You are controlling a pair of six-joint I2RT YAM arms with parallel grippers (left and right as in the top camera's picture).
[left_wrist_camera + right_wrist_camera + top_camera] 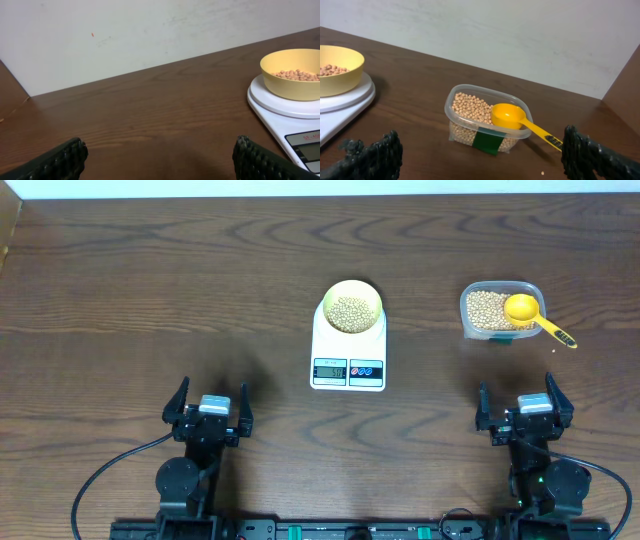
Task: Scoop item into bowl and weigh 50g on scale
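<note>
The pale-yellow bowl (351,307) sits on the white scale (348,352) at mid table, holding a layer of tan beans (350,313). From the left wrist view the bowl (292,73) and scale (287,112) lie far right. More beans (485,311) fill a clear tub (499,310) at right, a yellow scoop (535,318) resting across its rim. My left gripper (209,406) stands open near the front edge, left of the scale. My right gripper (524,408) stands open in front of the tub (487,120). Neither holds anything.
The scoop's handle (540,132) sticks out over the tub's right rim. One stray bean (542,173) lies on the wood near the right fingertip. A pale wall (150,35) rises behind the table's far edge. Black cables trail from both arm bases at the front.
</note>
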